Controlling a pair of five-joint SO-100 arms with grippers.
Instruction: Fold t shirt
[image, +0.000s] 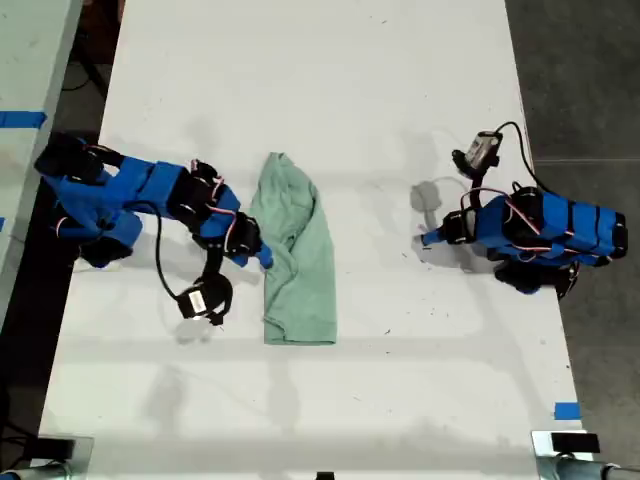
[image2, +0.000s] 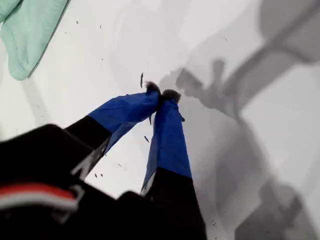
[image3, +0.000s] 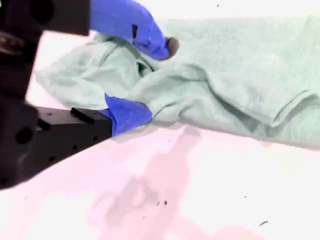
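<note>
Second pincer at the shirt's long edge — first pincer well apart, tips together.

One t shirt (image: 295, 255) lies on the tabletop (image: 320, 90), its long axis running from a narrow end to a broad end. My second pincer (image3: 145, 82) sits right at its side, spread wide — one tip over the cloth, one at the edge, nothing gripped yet. My first pincer (image2: 162, 95) is pinched closed and empty over bare tabletop, far from the shirt. So the second arm is nearer. Count: one shirt, two arms.
</note>
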